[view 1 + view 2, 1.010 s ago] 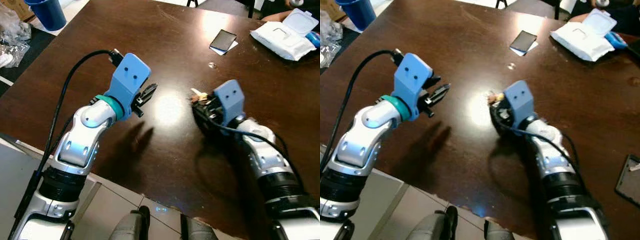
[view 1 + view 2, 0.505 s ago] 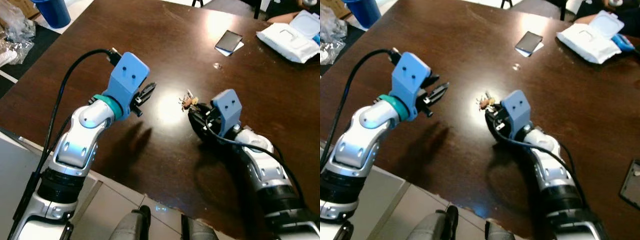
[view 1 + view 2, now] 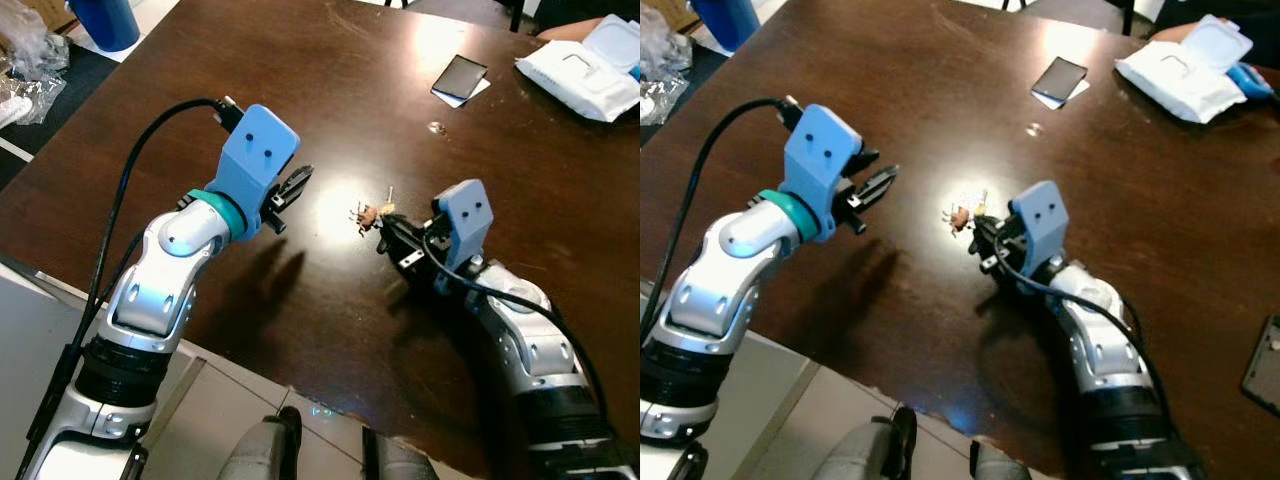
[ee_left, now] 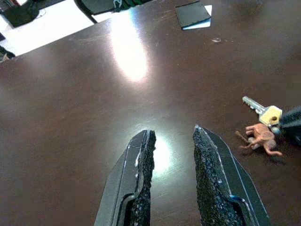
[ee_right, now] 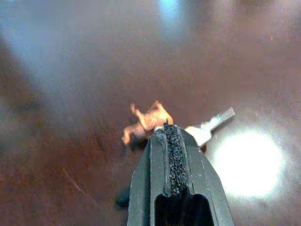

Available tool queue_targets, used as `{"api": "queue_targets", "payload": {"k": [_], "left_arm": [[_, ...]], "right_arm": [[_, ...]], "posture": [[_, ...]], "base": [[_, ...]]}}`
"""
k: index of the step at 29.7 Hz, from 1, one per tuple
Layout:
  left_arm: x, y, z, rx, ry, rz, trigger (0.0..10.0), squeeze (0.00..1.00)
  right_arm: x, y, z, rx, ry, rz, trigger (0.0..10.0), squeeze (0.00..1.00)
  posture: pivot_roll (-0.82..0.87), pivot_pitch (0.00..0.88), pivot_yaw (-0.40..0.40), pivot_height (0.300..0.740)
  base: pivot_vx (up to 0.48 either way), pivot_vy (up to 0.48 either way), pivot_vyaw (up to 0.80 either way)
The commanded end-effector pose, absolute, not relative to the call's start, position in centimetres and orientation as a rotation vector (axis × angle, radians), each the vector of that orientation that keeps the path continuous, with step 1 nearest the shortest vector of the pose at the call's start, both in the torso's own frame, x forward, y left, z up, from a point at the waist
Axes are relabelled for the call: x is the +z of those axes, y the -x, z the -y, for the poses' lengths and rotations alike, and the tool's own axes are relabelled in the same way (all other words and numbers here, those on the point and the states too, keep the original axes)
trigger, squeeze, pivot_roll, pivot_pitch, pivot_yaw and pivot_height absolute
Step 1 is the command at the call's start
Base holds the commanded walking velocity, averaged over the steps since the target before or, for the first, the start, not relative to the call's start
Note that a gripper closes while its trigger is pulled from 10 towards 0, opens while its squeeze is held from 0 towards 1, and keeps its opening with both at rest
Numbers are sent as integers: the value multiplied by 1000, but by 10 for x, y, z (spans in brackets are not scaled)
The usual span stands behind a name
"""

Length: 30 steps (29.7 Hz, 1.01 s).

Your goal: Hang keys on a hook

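Left eye view looks down on a dark brown polished wooden table (image 3: 330,80), with both silver arms reaching over its near edge. The small bunch of keys with a silver blade and a brown animal-shaped fob (image 3: 372,211) is caught at the right gripper's fingertips, between the two arms and just beside a bright glare patch. The right gripper (image 3: 385,235) is low at the table with its fingertips right at the keys; in the right wrist view its two black fingers (image 5: 172,155) are pressed together with no gap, their tip over the key ring, which is pinched between them. The left gripper (image 3: 296,182) hangs above the table, well apart from the keys, and in the left wrist view its fingers (image 4: 216,179) stand parted with nothing between them. Farther back lie a flat black rectangular card on white paper (image 3: 459,77) and a white wet-wipe pack with its lid flipped up (image 3: 580,66). A blue plastic bin (image 3: 103,20) stands on the floor at the left.
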State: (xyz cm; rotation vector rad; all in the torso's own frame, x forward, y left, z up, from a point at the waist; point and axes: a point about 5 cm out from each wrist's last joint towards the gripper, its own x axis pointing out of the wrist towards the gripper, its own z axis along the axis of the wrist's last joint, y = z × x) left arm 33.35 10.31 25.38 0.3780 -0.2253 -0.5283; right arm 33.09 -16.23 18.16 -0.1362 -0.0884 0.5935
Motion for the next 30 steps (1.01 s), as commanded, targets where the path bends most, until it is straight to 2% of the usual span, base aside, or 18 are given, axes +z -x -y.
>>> {"api": "queue_targets", "payload": {"k": [1, 3, 5, 10, 11, 13, 14, 20, 25, 30], "left_arm": [[249, -333, -107, -521, -380, 203, 10000, 0], [249, -333, -107, -521, -380, 203, 10000, 0], [250, -333, -107, -522, -381, 204, 10000, 0], [250, -332, -106, -522, -382, 207, 10000, 0], [251, -332, -106, -522, -381, 209, 10000, 0], [251, -332, -106, -522, -381, 210, 10000, 0], [251, -332, -106, -520, -379, 212, 10000, 0], [250, -331, -105, -523, -372, 215, 10000, 0], [251, -334, -104, -517, -374, 236, 10000, 0], [267, -340, -112, -412, -302, 301, 10000, 0]], "right_arm": [[193, -329, 163, 562, 62, 160, 0, 0], [193, -329, 163, 562, 62, 160, 0, 0], [230, -326, 160, 512, -118, 329, 0, 0], [256, -316, 158, 503, -241, 433, 0, 0], [260, -312, 157, 510, -251, 444, 1725, 0], [262, -309, 157, 515, -256, 450, 1725, 0], [262, -308, 158, 509, -246, 447, 10000, 0], [240, -300, 160, 481, -141, 371, 10000, 0], [230, -300, 162, 428, -157, 335, 10000, 0], [229, -301, 166, 362, -132, 344, 10000, 0]], "posture": [[46, 286, 165, 740], [46, 286, 165, 740], [46, 283, 168, 740], [41, 278, 166, 740], [39, 276, 163, 740], [38, 276, 163, 740], [34, 274, 161, 740], [17, 260, 157, 740], [4, 245, 156, 740], [-9, 222, 146, 740]], "base": [[0, 0, 0], [0, 0, 0], [0, 0, 0], [0, 0, 0], [0, 0, 0], [0, 0, 0], [0, 0, 0], [0, 0, 0], [0, 0, 0], [0, 0, 0]]}}
